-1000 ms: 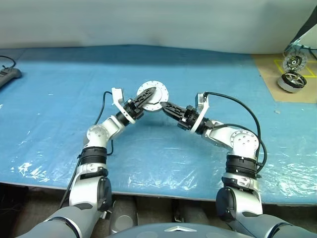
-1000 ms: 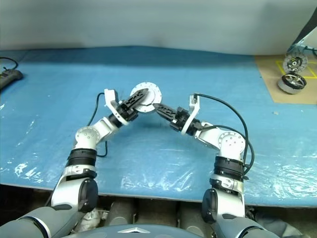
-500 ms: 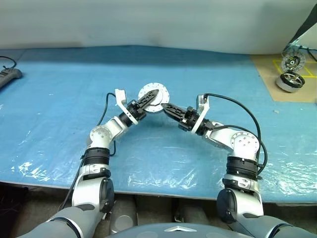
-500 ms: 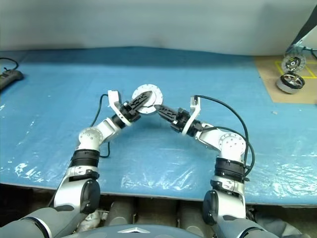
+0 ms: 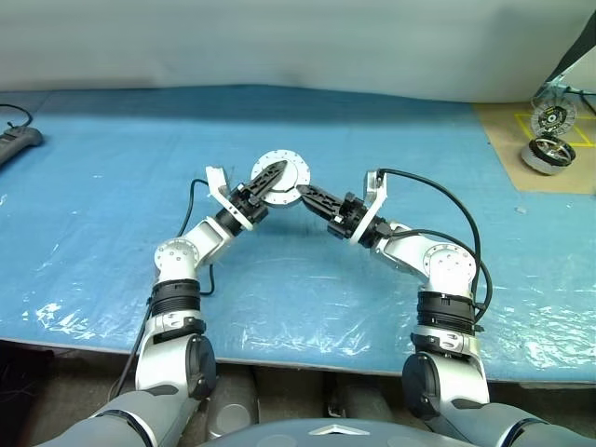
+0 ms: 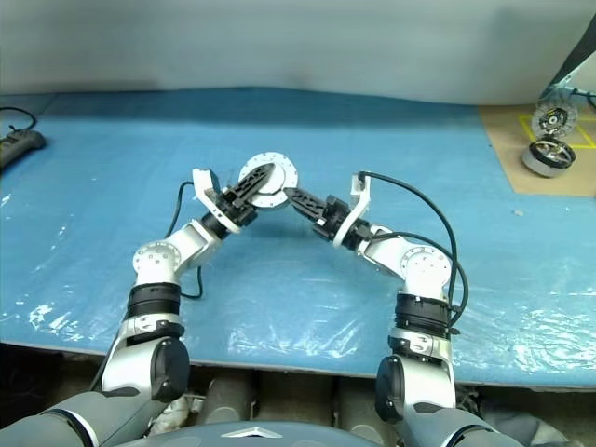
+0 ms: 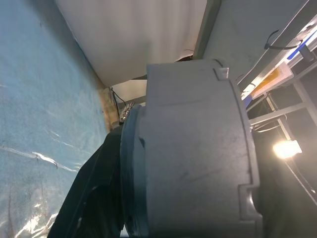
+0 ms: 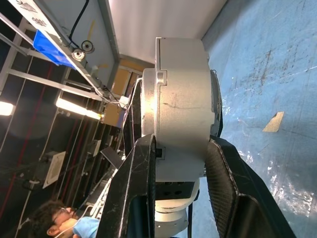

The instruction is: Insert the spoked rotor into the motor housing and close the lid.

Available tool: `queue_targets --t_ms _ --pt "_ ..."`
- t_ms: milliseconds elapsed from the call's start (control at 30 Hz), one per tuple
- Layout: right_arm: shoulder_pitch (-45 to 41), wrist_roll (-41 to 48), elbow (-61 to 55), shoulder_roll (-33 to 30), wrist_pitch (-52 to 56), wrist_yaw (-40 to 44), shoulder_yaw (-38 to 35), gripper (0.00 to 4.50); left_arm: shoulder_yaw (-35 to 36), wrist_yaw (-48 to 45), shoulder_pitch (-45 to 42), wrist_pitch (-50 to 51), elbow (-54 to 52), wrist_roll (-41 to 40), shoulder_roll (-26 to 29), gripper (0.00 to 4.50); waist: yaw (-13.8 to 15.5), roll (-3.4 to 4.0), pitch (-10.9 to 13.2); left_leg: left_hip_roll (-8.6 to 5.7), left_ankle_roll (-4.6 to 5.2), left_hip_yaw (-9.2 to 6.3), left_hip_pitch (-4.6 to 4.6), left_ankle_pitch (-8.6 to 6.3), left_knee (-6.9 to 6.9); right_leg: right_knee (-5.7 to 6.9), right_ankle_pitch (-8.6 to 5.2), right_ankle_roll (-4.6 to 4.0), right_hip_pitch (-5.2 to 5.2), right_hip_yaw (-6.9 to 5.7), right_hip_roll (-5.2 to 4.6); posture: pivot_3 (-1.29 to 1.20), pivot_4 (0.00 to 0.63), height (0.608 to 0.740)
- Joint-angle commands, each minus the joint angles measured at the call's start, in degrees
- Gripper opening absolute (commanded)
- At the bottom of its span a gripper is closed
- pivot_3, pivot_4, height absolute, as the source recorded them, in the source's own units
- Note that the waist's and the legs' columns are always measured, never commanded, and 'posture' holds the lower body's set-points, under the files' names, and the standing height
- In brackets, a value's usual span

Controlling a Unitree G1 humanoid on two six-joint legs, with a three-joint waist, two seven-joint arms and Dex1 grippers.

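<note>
The motor housing (image 5: 291, 168), a round silver puck, hangs above the middle of the blue table with a plain face with small rim holes towards me. My left gripper (image 5: 273, 178) is shut on it from the left, one black finger (image 7: 86, 198) lying against its face. My right gripper (image 5: 304, 193) is shut on it from the right, and both fingers (image 8: 133, 188) clasp the puck's flat sides (image 8: 181, 99). I cannot make out the lid as a separate part. The spoked rotor (image 5: 545, 154) lies flat on a brown mat at the far right, away from both grippers.
An upright round part (image 5: 554, 115) stands behind the rotor on the brown mat (image 5: 507, 140). A dark power strip (image 5: 14, 142) lies at the far left edge. The table is covered in blue sheet (image 5: 112, 214). A person (image 8: 59, 223) shows in the right wrist view's background.
The left gripper's fingers have closed in on the housing and its wrist has rolled slightly. The right gripper kept its hold, and both hands stayed in place.
</note>
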Motion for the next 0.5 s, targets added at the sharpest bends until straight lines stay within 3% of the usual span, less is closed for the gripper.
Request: queue_targets --t_ms 33,167,200,333,500 --pt "-1.8 0.1 -1.0 0.0 -2.6 -1.2 -0.2 1.04 -2.9 -0.8 -1.7 3.6 -3.5 -1.1 0.1 2.52 0.0 0.0 0.0 0.0 0.0 0.0 0.0 0.0 0.0 0.0 0.0 0.0 0.0 0.0 0.0 0.0 0.15 0.74" --pt "-1.5 0.0 -1.4 -0.2 -2.8 -1.1 0.1 1.04 -3.7 -1.2 -1.2 3.1 -4.3 -0.5 0.3 2.52 0.0 0.0 0.0 0.0 0.0 -0.01 0.0 0.0 0.0 0.0 0.0 0.01 0.0 -0.01 0.0 0.0 0.15 0.74" --pt "-1.5 -0.1 -1.5 -0.2 -3.0 -1.0 0.1 1.77 -3.6 -0.8 -1.3 2.9 -4.1 -0.3 0.1 2.52 0.0 0.0 0.0 0.0 0.0 -0.01 0.0 0.0 0.0 -0.01 0.0 0.01 0.0 -0.01 0.0 0.0 0.15 0.74" --pt "-1.6 1.6 -1.1 -0.7 -1.8 -0.3 0.5 3.05 -3.0 -0.5 -2.0 0.3 -3.0 0.9 0.0 2.52 0.0 -0.01 0.0 -0.02 0.0 -0.01 -0.02 0.0 0.0 -0.02 0.02 0.05 0.0 -0.01 -0.02 0.0 0.15 0.74" --pt "-1.6 1.9 -0.9 -1.2 -2.2 0.2 0.7 3.05 -1.9 -1.4 -3.6 -4.0 -0.5 3.2 1.2 2.52 -0.1 -0.01 0.0 -0.01 0.0 -0.02 -0.01 0.0 0.0 -0.02 0.02 0.06 0.0 0.0 0.0 0.0 0.15 0.74"
